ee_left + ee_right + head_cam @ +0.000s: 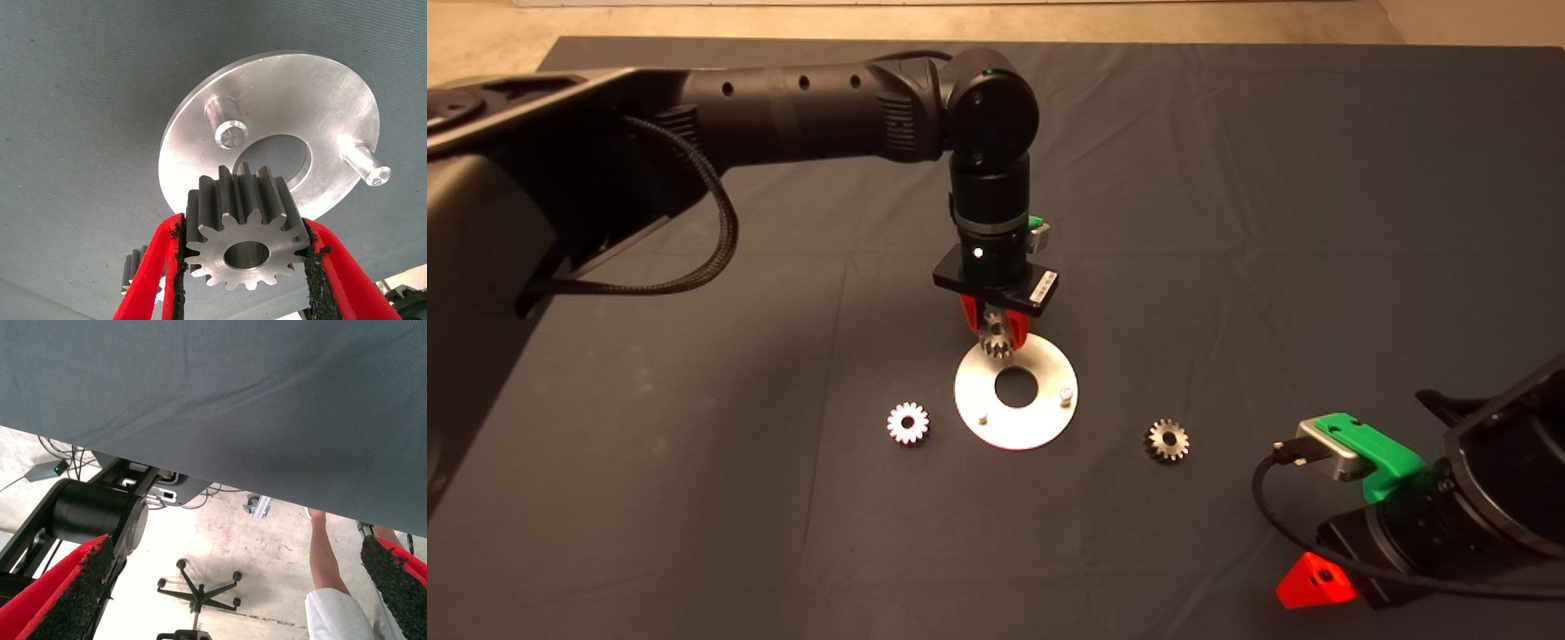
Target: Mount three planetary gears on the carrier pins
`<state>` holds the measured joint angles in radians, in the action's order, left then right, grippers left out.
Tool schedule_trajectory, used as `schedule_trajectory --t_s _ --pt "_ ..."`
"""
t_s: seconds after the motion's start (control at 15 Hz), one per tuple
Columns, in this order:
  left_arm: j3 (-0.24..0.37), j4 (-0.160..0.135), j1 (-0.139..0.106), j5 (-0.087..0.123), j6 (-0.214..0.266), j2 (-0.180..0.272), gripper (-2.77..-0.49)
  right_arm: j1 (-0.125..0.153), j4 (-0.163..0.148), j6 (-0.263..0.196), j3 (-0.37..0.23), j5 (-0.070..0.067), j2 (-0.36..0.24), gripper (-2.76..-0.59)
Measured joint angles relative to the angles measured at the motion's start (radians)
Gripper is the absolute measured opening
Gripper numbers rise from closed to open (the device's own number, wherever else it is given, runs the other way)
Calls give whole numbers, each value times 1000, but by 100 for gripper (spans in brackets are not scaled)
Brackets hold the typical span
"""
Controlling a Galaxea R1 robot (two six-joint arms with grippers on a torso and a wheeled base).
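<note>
My left gripper's (994, 333) fingers (163, 267) clamp one gear (243, 230) over the disc's (1040, 425) upper edge, hiding the third pin there. My right gripper (1316, 582), lower right, waits with fingers apart.

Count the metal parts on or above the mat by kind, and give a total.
Gears: 3, one in the left claw, two loose
Discs: 1
Pins visible on the disc: 2
Total: 6
</note>
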<state>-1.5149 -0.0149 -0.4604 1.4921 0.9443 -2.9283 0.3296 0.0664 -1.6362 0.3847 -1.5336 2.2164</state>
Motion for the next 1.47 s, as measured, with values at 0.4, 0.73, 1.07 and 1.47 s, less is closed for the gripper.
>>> schedule_trajectory --t_s 0.4,0.73,1.07,1.47 --pt "0 0 0 -2 -13 -4 -233 -17 0 0 0 0 0 -60" --pt "0 0 0 -47 -3 -6 -233 -22 0 0 0 0 0 -60" --pt "-2 0 0 -46 49 -6 -233 -22 0 0 0 0 0 -60" --pt "-2 14 0 -44 129 -6 -233 -22 0 0 0 0 0 -60"
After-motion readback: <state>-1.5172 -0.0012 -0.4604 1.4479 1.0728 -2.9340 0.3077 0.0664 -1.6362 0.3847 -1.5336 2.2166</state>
